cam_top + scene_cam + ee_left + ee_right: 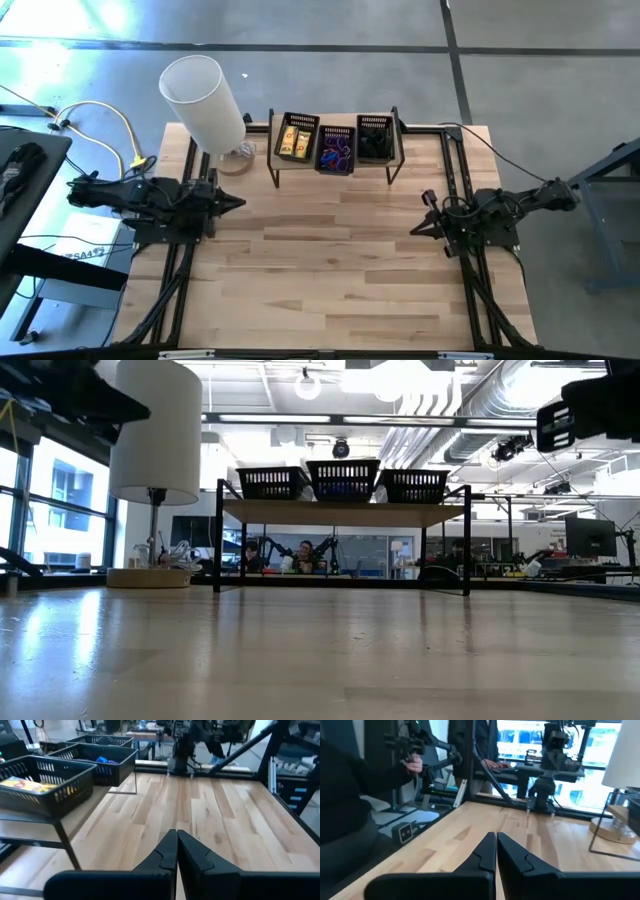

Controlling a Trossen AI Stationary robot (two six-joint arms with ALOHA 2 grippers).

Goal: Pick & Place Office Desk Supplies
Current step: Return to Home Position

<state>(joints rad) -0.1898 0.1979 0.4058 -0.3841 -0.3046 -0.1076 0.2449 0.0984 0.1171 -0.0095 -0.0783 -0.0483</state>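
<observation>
Three black mesh trays sit side by side on a small raised shelf (336, 160) at the table's far edge. The left tray (297, 137) holds yellow rectangular pieces (22, 784), the middle tray (336, 150) purple, blue and red band loops (102, 760), the right tray (375, 139) small black blocks. My left gripper (240, 203) hovers at the table's left side, shut and empty, its fingers pointing right (177, 847). My right gripper (415, 230) hovers at the right side, shut and empty, pointing left (496, 847).
A lamp with a tall white cylinder shade (203, 100) stands on a round base (234, 158) at the far left corner, beside the shelf. Bare wooden tabletop (330, 260) lies between the arms. People show in the room beyond (350, 795).
</observation>
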